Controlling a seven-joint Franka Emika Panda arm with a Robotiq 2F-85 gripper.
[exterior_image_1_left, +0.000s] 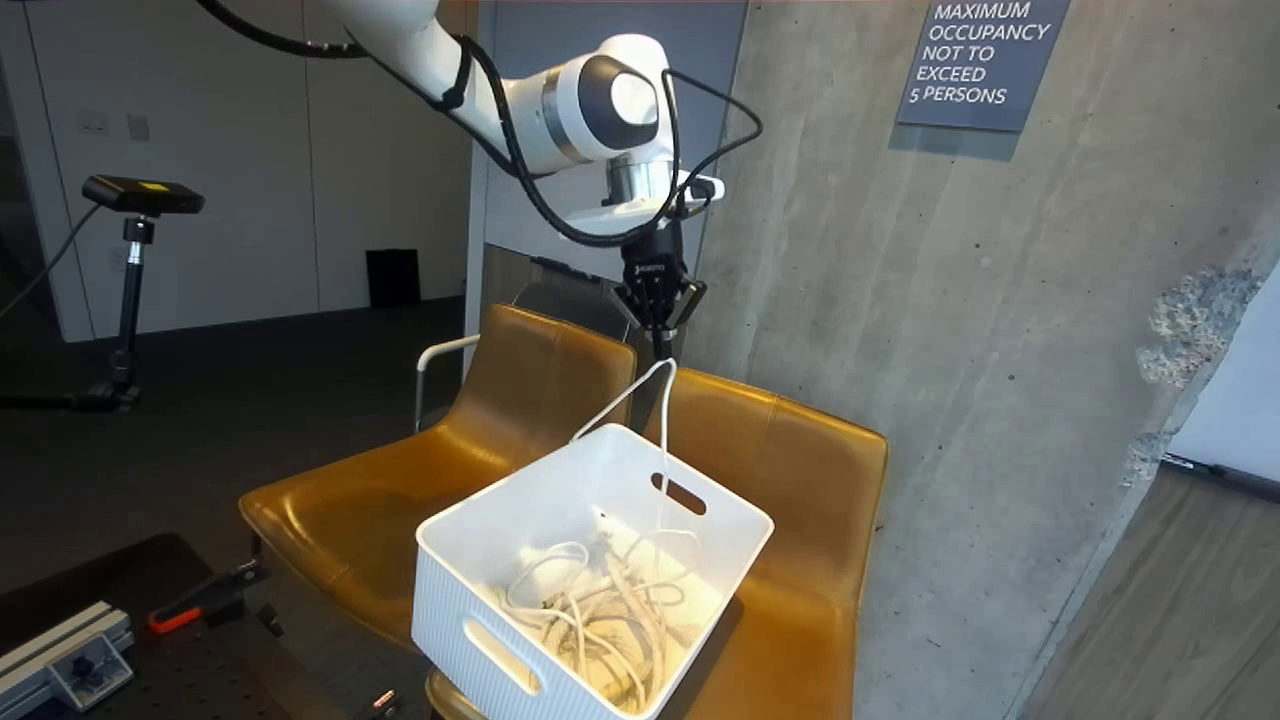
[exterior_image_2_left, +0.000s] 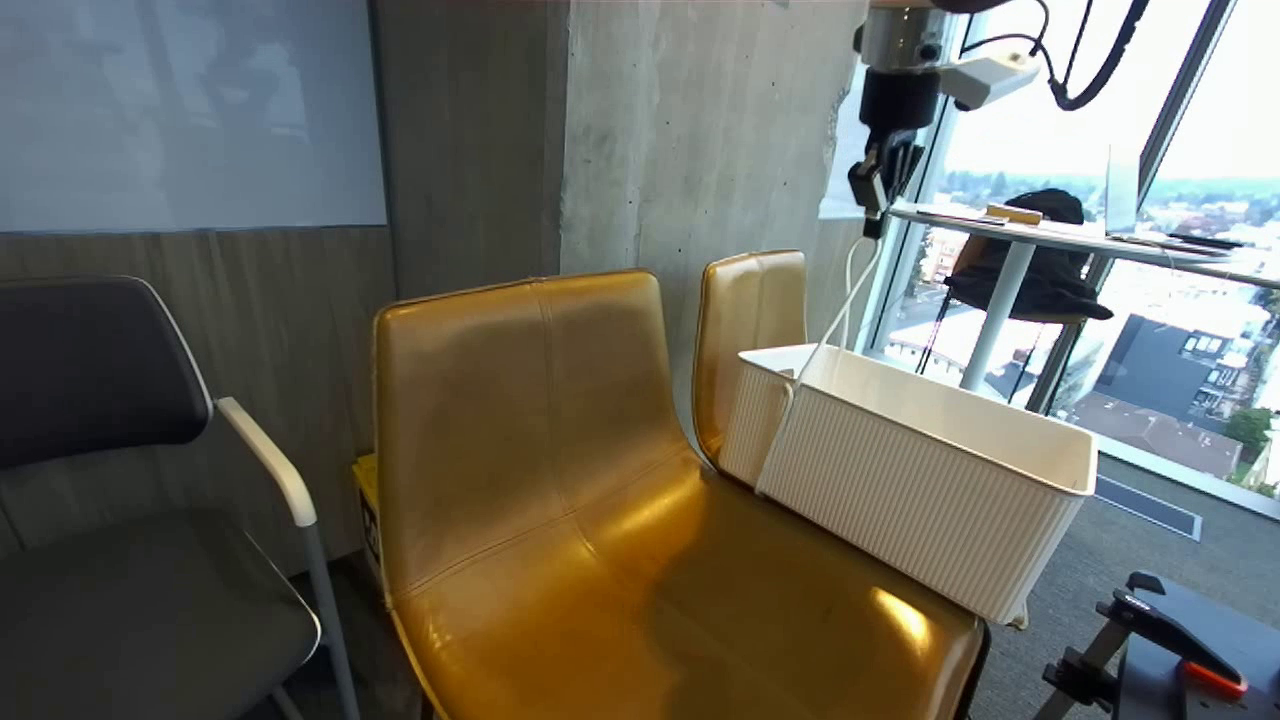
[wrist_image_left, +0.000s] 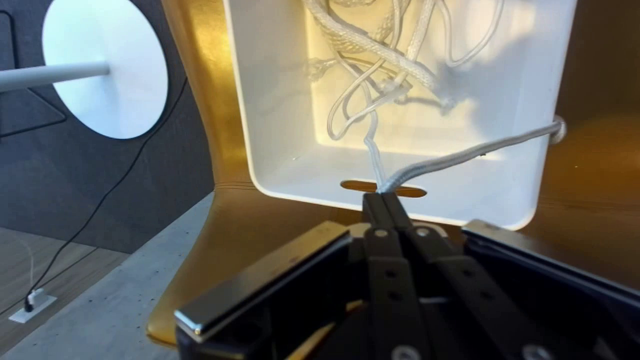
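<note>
Tan chair (exterior_image_1_left: 825, 510) is the support. White ribbed box (exterior_image_2_left: 900, 490) sits on its seat (exterior_image_1_left: 805, 655), open side up, one slotted end toward the backrest (exterior_image_1_left: 800, 435).

The white arm (exterior_image_1_left: 529, 115) has silver bands (exterior_image_1_left: 637, 180), a looping black cable (exterior_image_1_left: 520, 170) and black fingers (wrist_image_left: 376, 212) with round screws (wrist_image_left: 381, 233).

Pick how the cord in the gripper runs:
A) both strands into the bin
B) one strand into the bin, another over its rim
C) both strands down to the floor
B: in the wrist view, the white cord held by the shut gripper sends one strand down into the bin and another across its rim.
</note>
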